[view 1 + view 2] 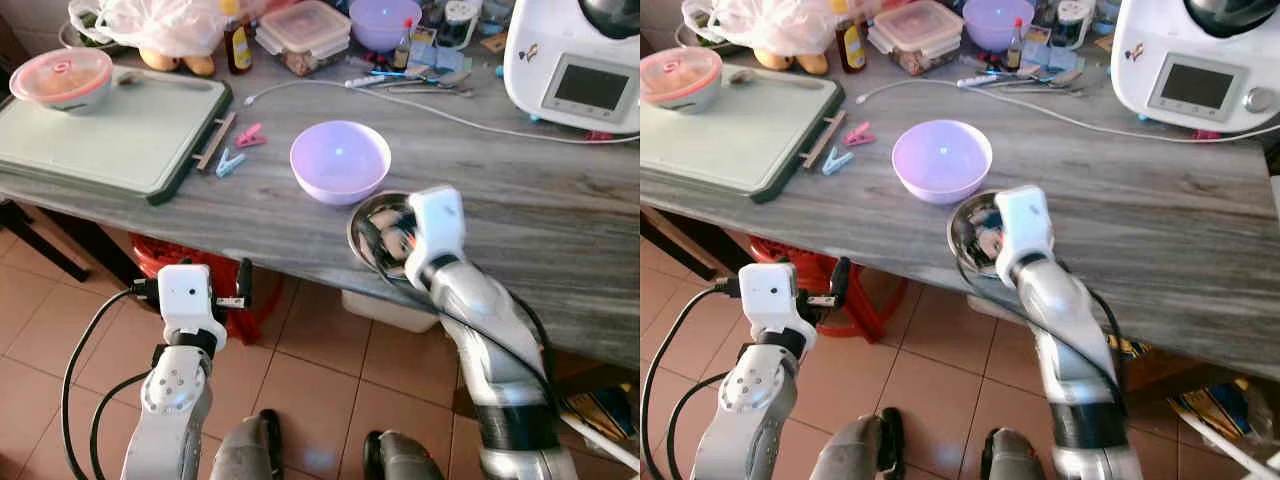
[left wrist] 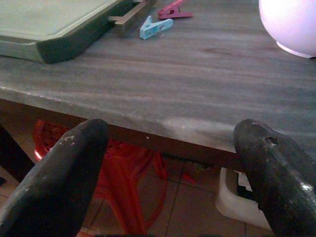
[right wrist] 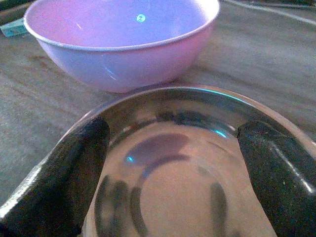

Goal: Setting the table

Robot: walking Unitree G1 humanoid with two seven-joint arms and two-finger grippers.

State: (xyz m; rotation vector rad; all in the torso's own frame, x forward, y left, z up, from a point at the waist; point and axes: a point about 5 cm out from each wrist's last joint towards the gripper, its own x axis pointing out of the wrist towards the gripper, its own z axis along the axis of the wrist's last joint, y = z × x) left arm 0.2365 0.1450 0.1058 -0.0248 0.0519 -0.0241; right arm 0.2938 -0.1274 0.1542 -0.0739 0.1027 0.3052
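The right tool (image 3: 168,173) is spread wide over a shiny metal bowl (image 1: 385,235) at the near edge of the tabletop (image 1: 520,215). Just past it sits a purple bowl (image 1: 340,160), almost touching. The left tool (image 2: 173,163) hangs released below the edge, with bare tabletop ahead.

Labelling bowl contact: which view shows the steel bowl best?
Right wrist view: the round shiny steel bowl spans the frame, rim and inside clear, right gripper jaws spread over it, the lilac plastic bowl just beyond. Both eye views show it at the table edge, mostly behind the right wrist.
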